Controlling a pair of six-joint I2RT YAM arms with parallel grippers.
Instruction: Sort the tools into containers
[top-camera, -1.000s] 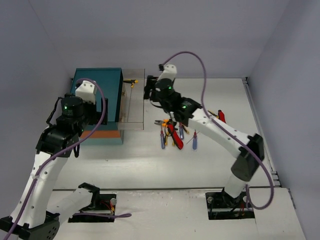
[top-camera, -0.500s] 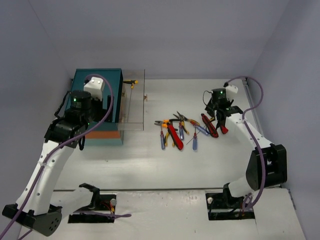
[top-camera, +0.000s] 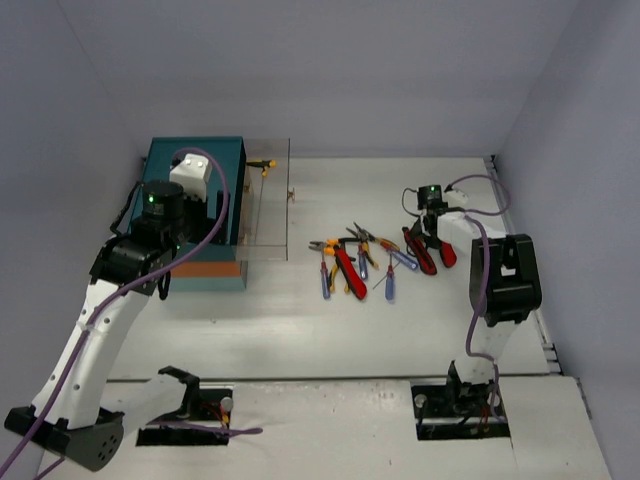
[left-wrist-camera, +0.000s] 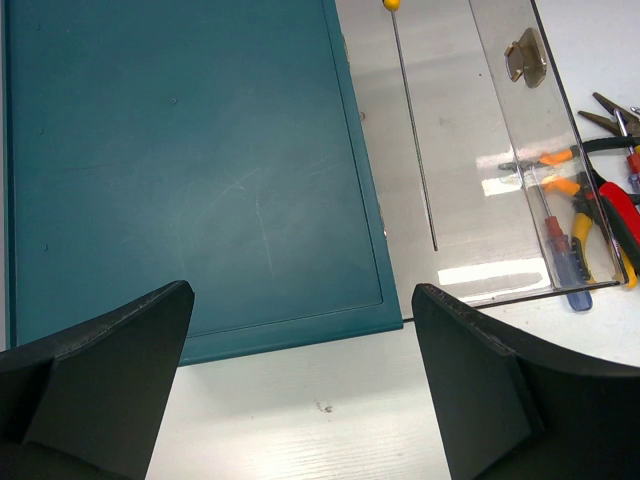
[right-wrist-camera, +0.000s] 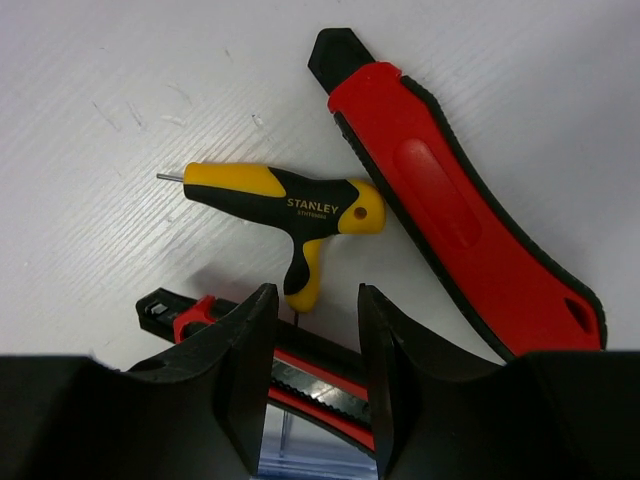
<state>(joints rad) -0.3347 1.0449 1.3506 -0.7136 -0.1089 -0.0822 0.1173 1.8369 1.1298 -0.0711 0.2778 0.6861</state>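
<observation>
From above, the chest (top-camera: 195, 200) has its clear drawer (top-camera: 265, 215) pulled out, likely to receive the tools (top-camera: 345, 265) scattered on the tabletop (top-camera: 300, 320) beyond the drawer; the right gripper (top-camera: 430, 228) is down at those farthest from the chest. The left gripper (left-wrist-camera: 300, 300) hangs spread wide over the chest's edge, probably waiting out of the way. The right one's jaws, part-spread, straddle a red-and-black knife, just short of a yellow hex key (right-wrist-camera: 285, 200) beside another red knife (right-wrist-camera: 450, 200), seemingly lined up to pinch one of them.
</observation>
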